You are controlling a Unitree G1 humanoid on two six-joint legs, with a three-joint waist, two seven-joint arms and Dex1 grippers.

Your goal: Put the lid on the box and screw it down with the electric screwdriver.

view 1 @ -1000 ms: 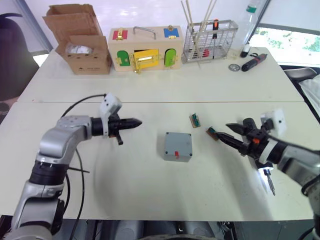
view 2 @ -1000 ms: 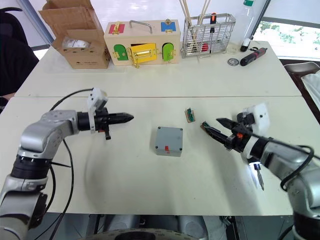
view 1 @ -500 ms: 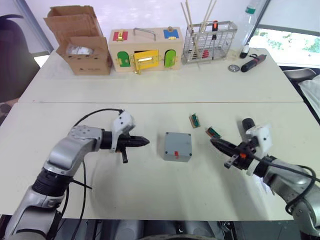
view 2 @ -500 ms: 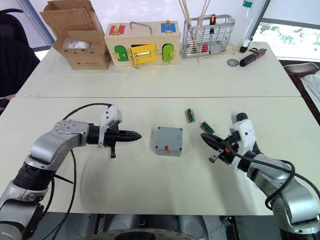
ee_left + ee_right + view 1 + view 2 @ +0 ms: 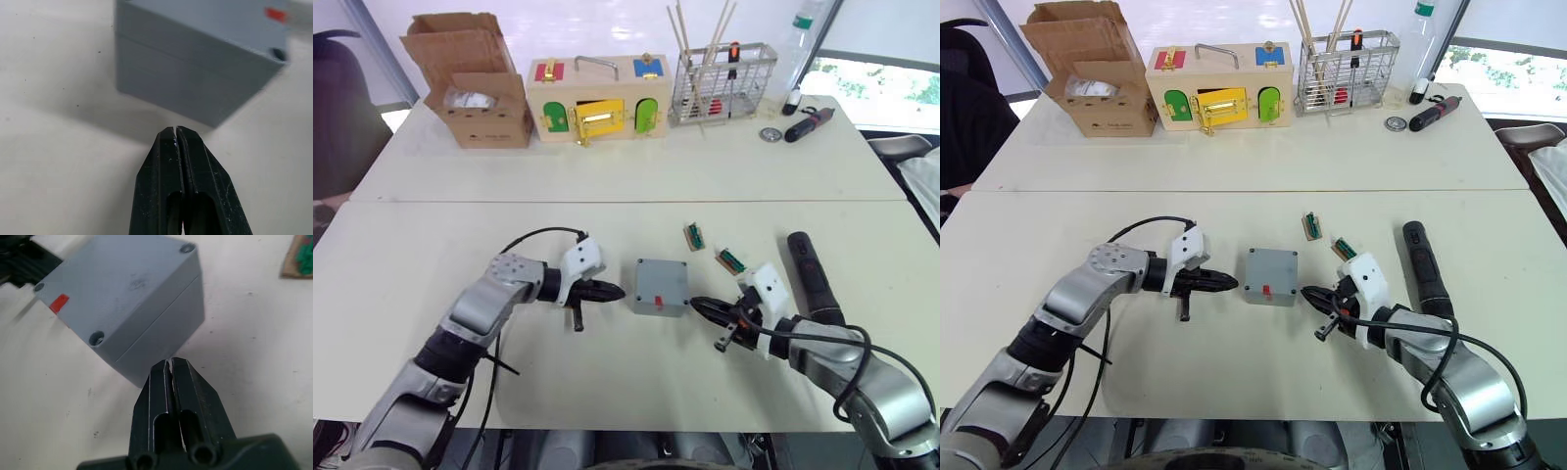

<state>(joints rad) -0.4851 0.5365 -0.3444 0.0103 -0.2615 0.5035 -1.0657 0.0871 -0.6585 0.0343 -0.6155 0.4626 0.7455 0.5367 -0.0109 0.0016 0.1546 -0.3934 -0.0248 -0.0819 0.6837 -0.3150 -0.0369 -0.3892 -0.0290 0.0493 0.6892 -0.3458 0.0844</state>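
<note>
The grey box (image 5: 661,287) stands mid-table with a red tab and corner screw holes on its upper face. A seam runs round its side wall (image 5: 161,328), and the lid (image 5: 122,284) is the part above that seam. Just left of the box, my left gripper (image 5: 619,291) is shut, its tip (image 5: 175,130) a short gap from the wall. On the box's right side, my right gripper (image 5: 695,305) is also shut and holds nothing; its tip (image 5: 169,362) is close to a lower corner. The electric screwdriver (image 5: 808,274) lies on the table beside my right forearm.
Two small green-topped parts (image 5: 694,235) (image 5: 732,259) lie right of the box. Along the far edge stand a cardboard box (image 5: 470,88), a wooden box with coloured doors (image 5: 597,96) and a wire rack (image 5: 722,78). A black-and-red pen tool (image 5: 811,122) lies nearby.
Both grippers have closed in on the box from either side. The right one was open a second ago and is now shut and lower. The box has not moved.
</note>
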